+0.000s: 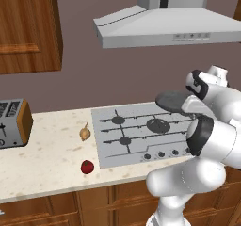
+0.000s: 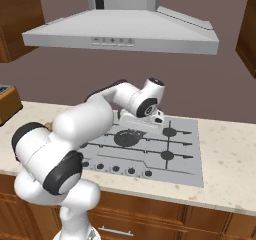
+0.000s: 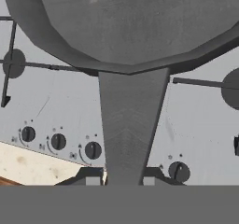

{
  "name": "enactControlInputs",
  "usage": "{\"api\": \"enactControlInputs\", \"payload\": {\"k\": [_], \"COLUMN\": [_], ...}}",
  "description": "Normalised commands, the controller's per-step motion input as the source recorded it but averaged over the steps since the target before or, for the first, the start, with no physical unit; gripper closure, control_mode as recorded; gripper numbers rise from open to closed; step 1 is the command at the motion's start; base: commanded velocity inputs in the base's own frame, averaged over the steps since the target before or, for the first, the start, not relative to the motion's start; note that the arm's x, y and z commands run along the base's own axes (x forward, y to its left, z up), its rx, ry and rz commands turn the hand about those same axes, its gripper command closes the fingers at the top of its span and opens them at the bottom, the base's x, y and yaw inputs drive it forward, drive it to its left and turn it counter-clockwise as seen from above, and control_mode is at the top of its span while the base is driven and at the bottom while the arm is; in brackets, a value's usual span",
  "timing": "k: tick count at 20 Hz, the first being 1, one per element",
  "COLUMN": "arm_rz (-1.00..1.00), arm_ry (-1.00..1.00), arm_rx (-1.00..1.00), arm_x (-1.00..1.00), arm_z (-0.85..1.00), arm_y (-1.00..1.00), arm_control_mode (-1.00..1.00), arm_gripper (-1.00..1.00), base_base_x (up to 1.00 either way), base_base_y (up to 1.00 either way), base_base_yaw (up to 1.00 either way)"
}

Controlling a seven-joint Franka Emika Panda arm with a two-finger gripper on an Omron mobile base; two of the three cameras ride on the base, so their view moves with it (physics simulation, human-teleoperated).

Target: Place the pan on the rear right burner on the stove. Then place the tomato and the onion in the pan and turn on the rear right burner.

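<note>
The pincer (image 3: pixel 123 180) pinches the long handle of the dark grey round cast-iron pan (image 3: pixel 130 27), holding it above the flat silver-grey stove (image 3: pixel 56 111) with its row of knobs.

The small red tomato (image 1: pixel 87 166) and the tan onion (image 1: pixel 84 133) lie on the speckled beige tabletop (image 1: pixel 47 159), left of the stove.

Pan (image 3: pixel 135 27): dark grey skillet, aloft over stove (image 1: pixel 136 147), handle toward the knobs. Tomato (image 1: pixel 87 166) red, on counter near front edge, left of stove. Onion (image 1: pixel 84 133) tan, behind it, just beside stove's left edge
</note>
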Motion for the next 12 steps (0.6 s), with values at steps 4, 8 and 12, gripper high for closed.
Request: {"api": "enactControlInputs", "payload": {"k": [4, 8, 12], "arm_rz": [0.0, 0.0, 0.0], "arm_ry": [0.0, 0.0, -0.01], "arm_rx": [0.0, -0.01, -0.01], "arm_x": [0.0, 0.0, 0.0], "arm_z": [0.0, 0.0, 0.0], "arm_y": [-0.35, -0.33, -0.36], "arm_control_mode": [-1.0, -1.0, -1.0], "arm_gripper": [1.0, 1.0, 1.0], "base_base_x": [0.0, 0.0, 0.0], "base_base_y": [0.0, 0.0, 0.0], "base_base_yaw": [0.0, 0.0, 0.0]}}
